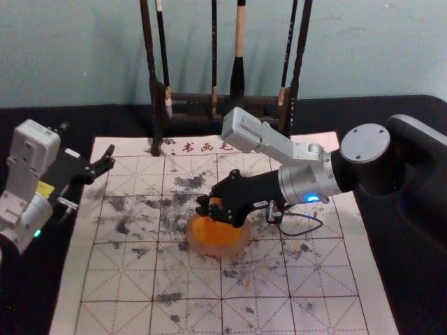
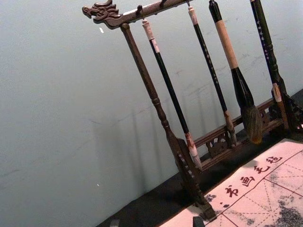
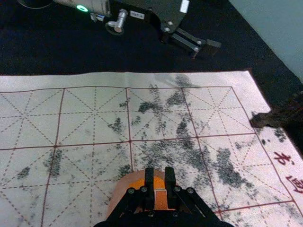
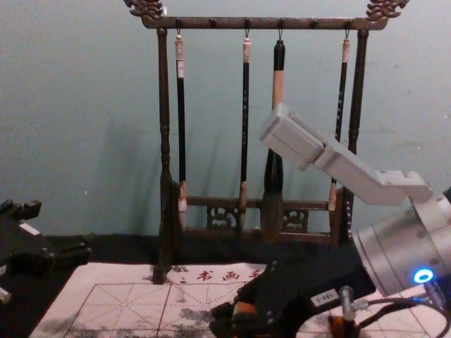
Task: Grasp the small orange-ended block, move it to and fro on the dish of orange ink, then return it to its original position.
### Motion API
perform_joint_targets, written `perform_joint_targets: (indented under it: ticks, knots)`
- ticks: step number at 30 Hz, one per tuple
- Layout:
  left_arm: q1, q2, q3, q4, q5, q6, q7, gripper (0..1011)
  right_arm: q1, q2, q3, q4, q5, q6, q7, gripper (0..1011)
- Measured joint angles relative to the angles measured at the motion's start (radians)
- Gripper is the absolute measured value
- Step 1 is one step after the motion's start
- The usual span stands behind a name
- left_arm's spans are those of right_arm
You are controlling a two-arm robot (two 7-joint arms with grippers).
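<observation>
The silver-and-black right arm is showing a glowing blue ring, white label and looping black cable; the left arm is glowing green.

Slim, dark-handled brushes: three, hanging, 12 o'clock from the dish.
Thick brush with black-and-pale handle: one, hanging beside them.
Dark carved wooden rack: one, 12 o'clock.
Round pale dish holding orange ink: one.
Small orange-ended block: one.
White sheet with red grid: one.
Printed Chinese characters: four, 12 o'clock margin.
Black grippers: two; left gripper at 10 o'clock, right gripper at the dish's 11 o'clock side.
</observation>
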Motion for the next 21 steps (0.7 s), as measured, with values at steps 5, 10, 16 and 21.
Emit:
perform_joint_targets:
  ticks: [5, 10, 16, 21]
  knots:
    - [0.000, 0.000, 0.000, 0.000, 0.000, 0.000, 0.000, 1001, 0.004, -0.002, 0.004, 0.012, -0.007, -0.002, -0.006, 119]
    - [0.000, 0.000, 0.000, 0.000, 0.000, 0.000, 0.000, 1001, 0.003, 0.007, 0.010, 0.010, -0.011, -0.002, -0.007, 119]
    - [0.000, 0.000, 0.000, 0.000, 0.000, 0.000, 0.000, 1001, -0.006, 0.024, 0.020, -0.009, -0.013, 0.004, -0.013, 119]
    - [0.000, 0.000, 0.000, 0.000, 0.000, 0.000, 0.000, 1001, -0.014, 0.042, 0.025, -0.030, -0.013, 0.008, -0.013, 119]
